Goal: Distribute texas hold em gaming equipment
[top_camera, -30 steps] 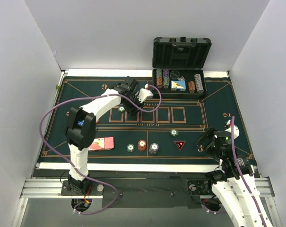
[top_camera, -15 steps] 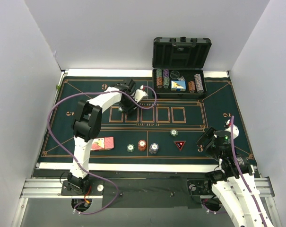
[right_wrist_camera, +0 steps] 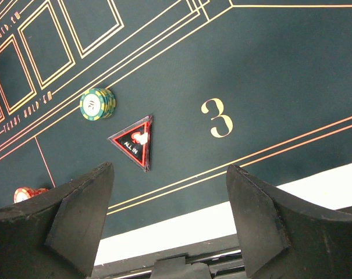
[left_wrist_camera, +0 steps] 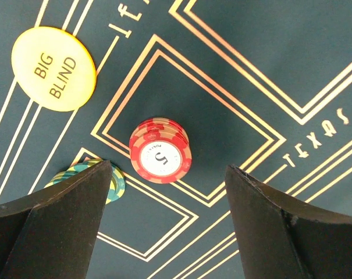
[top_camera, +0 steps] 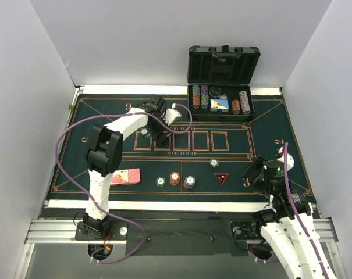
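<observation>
Left gripper (left_wrist_camera: 169,170) gapes wide around a red chip stack (left_wrist_camera: 160,152) (marked 5, apparently untouched); right gripper (right_wrist_camera: 170,168) gapes empty.

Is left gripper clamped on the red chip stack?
No, the left gripper is open, with a gap either side of the red chip stack.

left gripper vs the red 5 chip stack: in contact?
Apart. The left wrist view shows the left gripper open, with felt visible on both sides of the red chip stack.
</observation>
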Action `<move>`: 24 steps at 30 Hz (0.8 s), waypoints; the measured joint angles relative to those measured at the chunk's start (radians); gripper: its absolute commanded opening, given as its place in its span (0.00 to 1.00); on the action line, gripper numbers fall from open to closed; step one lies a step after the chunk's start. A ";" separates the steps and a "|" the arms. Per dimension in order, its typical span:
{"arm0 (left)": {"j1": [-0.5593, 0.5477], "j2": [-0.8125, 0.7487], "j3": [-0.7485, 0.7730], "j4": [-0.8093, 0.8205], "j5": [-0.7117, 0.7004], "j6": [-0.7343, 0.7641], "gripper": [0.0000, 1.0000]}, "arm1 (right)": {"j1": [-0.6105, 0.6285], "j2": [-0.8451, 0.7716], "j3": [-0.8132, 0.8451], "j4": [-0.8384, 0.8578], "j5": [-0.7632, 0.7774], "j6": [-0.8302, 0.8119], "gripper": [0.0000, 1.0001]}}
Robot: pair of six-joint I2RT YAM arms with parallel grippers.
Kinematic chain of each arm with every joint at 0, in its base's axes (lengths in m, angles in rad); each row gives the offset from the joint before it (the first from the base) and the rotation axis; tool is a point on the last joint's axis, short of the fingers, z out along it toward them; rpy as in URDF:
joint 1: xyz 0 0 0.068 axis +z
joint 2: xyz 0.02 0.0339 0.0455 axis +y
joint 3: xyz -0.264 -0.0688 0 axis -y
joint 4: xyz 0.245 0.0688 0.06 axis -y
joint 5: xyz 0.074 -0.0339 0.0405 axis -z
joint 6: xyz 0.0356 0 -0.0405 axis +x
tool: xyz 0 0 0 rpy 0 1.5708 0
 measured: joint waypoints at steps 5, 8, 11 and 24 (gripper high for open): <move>-0.019 -0.082 -0.010 -0.016 0.026 -0.014 0.90 | 0.000 0.000 0.000 0.000 -0.003 0.000 0.73; -0.040 -0.152 -0.010 -0.034 0.051 -0.027 0.90 | 0.000 0.000 0.000 0.000 -0.004 0.000 0.73; -0.076 -0.241 -0.029 -0.053 0.089 -0.034 0.90 | 0.000 0.000 0.000 0.000 -0.004 -0.001 0.73; -0.270 -0.454 -0.456 -0.085 0.261 -0.010 0.91 | 0.000 0.000 0.000 0.000 -0.007 -0.008 0.73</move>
